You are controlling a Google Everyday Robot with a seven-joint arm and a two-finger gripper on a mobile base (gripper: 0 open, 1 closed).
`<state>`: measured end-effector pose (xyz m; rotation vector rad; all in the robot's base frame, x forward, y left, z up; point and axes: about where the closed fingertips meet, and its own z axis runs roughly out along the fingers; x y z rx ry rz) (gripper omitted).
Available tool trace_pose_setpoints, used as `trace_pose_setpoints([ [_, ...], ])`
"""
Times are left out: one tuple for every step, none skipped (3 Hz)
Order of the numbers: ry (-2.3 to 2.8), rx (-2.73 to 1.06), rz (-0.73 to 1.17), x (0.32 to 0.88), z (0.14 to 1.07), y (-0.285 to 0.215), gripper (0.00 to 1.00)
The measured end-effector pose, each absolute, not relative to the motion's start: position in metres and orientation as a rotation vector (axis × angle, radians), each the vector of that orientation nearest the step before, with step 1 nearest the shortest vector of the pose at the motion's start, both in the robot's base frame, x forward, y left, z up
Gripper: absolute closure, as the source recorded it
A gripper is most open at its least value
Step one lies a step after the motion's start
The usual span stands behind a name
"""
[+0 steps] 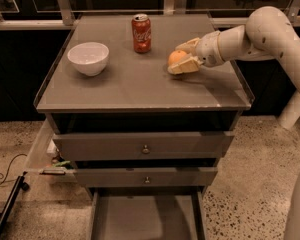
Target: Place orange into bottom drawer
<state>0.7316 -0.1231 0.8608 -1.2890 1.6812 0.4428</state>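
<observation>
The orange (176, 57) rests on the grey cabinet top (135, 84), right of centre. My gripper (183, 57) reaches in from the right at the end of the white arm (260, 34). One finger (186, 45) is at the orange's far side and the other at its near side, still closing on it at table height. The bottom drawer (145, 219) is pulled out at the foot of the cabinet, a shallow grey tray with nothing in it.
A red soda can (141, 32) stands at the back of the top, left of the orange. A white bowl (88, 58) sits at the left. Two upper drawers with round knobs (146, 148) are slightly ajar. Cables lie on the floor at the left (2, 176).
</observation>
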Motion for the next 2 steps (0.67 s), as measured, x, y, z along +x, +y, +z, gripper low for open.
trace_pose_setpoints([
  [1.681,-1.289,0.443,0.7316,0.8608,-0.1230,0.66],
  [1.681,-1.289,0.443,0.7316,0.8607,-0.1230,0.89],
])
